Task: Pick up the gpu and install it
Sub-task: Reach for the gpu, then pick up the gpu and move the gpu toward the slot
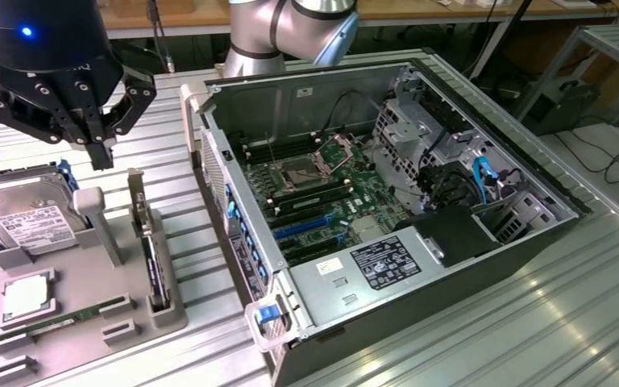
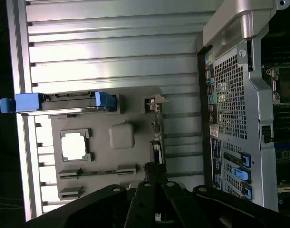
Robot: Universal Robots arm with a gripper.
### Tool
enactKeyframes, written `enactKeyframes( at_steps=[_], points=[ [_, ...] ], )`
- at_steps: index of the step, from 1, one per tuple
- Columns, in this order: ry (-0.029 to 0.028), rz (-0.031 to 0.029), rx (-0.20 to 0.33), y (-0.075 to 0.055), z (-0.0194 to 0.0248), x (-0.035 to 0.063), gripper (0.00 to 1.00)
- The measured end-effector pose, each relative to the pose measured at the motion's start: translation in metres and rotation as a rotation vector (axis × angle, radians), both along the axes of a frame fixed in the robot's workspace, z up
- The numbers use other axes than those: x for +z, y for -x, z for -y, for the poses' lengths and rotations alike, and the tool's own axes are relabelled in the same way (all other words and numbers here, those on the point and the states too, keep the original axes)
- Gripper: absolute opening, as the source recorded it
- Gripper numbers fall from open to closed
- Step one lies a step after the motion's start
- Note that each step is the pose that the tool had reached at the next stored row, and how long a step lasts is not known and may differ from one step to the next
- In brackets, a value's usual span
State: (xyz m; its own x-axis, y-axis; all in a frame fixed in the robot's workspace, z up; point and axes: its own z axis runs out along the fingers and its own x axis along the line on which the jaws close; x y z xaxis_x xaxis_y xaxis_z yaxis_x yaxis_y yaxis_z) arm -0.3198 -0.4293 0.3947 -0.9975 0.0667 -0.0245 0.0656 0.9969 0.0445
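Note:
The gpu [image 1: 151, 254] is a thin dark card standing on edge in a slot of the grey parts holder [image 1: 116, 290], with its pale bracket strip at the far end. My gripper [image 1: 101, 157] hangs above the holder, a little to the exterior view's left of the card, fingers shut and holding nothing. In the wrist view the gpu [image 2: 156, 130] appears edge-on, and the gripper [image 2: 154, 168] lines up over one end of it, apart from it. The open computer case [image 1: 234, 121] lies to the exterior view's right, showing the motherboard's blue slots [image 1: 304, 230].
The holder also carries a silver hard drive [image 1: 30, 218] with blue end caps, a square processor [image 1: 28, 294] and a green memory stick [image 1: 68, 318]. Cables and a drive cage [image 1: 471, 185] fill the case's far side. All of it rests on a ribbed metal table [image 1: 503, 322].

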Motion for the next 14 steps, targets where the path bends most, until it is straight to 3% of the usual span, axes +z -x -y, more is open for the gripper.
enactKeyframes(
  at_steps=[11, 14],
  points=[
    [0.0000, 0.0000, 0.000, 0.0000, 0.0000, 0.0000, 0.11],
    [0.0000, 0.0000, 0.000, 0.0000, 0.0000, 0.0000, 0.17]
  ],
)
